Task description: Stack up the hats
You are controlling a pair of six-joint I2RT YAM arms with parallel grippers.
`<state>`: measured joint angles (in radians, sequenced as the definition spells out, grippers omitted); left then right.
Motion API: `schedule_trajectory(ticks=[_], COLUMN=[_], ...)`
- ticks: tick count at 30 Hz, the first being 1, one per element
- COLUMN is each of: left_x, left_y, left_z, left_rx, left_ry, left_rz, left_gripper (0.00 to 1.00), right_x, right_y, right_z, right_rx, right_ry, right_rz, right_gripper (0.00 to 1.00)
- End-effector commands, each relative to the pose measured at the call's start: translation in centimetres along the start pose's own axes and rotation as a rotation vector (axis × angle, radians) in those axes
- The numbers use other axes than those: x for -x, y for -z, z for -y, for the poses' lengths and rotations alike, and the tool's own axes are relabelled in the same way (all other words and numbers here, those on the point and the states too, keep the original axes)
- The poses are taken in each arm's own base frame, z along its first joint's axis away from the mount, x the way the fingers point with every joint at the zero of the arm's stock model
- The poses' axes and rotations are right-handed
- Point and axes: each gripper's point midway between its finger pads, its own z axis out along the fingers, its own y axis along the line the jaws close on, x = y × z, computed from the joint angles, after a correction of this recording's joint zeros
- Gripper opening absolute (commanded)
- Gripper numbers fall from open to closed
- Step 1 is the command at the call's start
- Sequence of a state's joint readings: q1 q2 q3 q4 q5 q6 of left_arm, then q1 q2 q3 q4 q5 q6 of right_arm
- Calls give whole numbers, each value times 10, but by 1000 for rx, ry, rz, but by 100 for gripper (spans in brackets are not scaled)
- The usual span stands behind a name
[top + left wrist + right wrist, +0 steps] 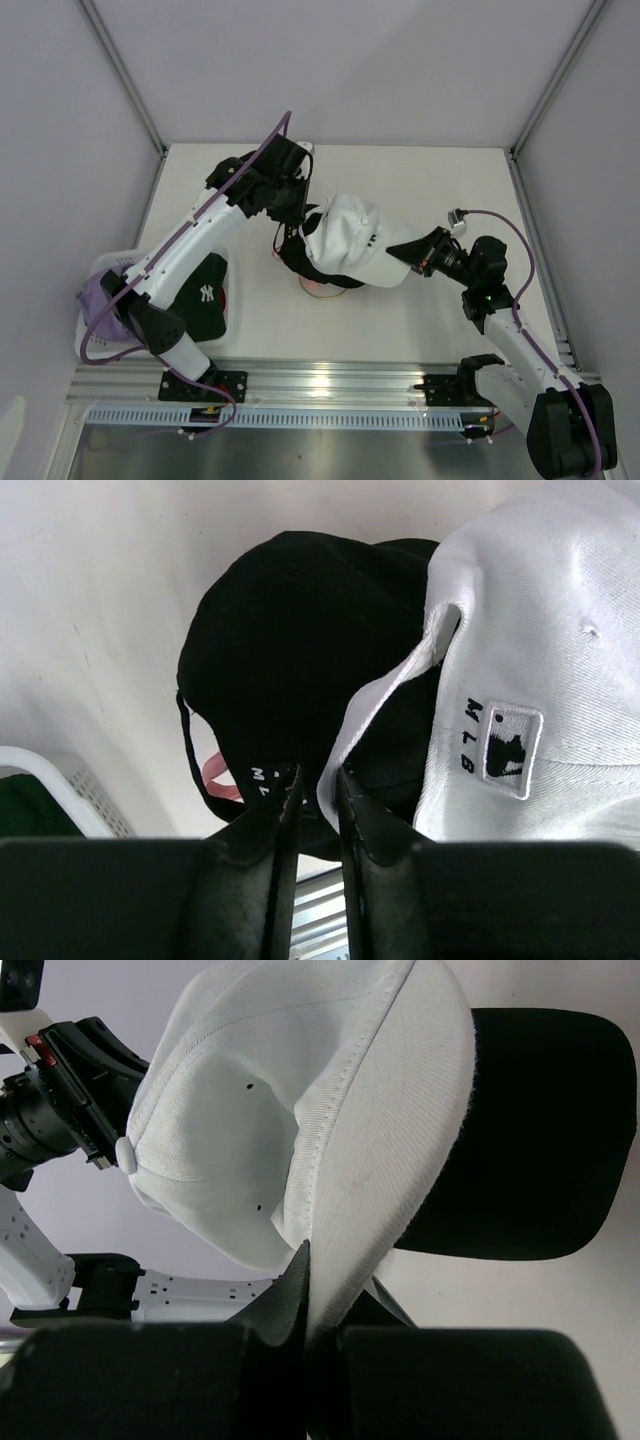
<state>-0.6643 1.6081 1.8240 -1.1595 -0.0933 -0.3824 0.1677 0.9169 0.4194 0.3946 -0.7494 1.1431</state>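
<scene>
The white cap (350,235) hangs in mid-air between two arms over the table (440,180). The right gripper (418,258) is clamped on the edge of its brim, which the right wrist view shows pinched between the dark fingers (285,1295). At the cap's back, the left gripper (293,222) has its jaws drawn narrow around the white rear strap. In the left wrist view the strap runs down into the slit between the fingers (352,810), but whether they already pinch it cannot be told.

The left arm reaches far out from its base and bends back to meet the white cap from the far-left side. The right arm stretches low and diagonally inward to the brim.

Directly below the white cap sits a black cap (298,268) on a pink cap (322,288), with only the pink edge showing. Well to the left of the white cap, beside the left arm, a white mesh basket (105,265) holds a dark green NY cap (205,295) and a lavender cap (97,300). A sliver of red (232,300) shows beside the dark green NY cap.
</scene>
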Motion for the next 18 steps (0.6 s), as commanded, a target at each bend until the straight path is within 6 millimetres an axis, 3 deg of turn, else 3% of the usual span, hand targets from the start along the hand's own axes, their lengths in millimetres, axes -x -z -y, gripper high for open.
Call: schedule_trajectory(ticks=[1, 7, 10, 11, 15, 18], left_x=[-4, -7, -1, -1, 13, 29], left_y=[-7, -15, -13, -9, 11, 37], left_z=[11, 7, 1, -1, -3, -7], left_rx=[-42, -3, 33, 45, 52, 70], left_ry=[-30, -39, -33, -27, -5, 30], left_rz=[-14, -29, -9, -8, 62, 129], left_gripper=[24, 25, 5, 1, 1, 1], right_x=[15, 16, 17, 16, 15, 16], right_y=[0, 0, 0, 1, 2, 3], right_z=[-23, -25, -27, -28, -33, -40], right_rx=[45, 50, 52, 52, 54, 61], right_ry=[83, 89, 92, 92, 98, 107], right_rz=[47, 45, 46, 46, 38, 37], right_gripper=[0, 0, 0, 0, 0, 0])
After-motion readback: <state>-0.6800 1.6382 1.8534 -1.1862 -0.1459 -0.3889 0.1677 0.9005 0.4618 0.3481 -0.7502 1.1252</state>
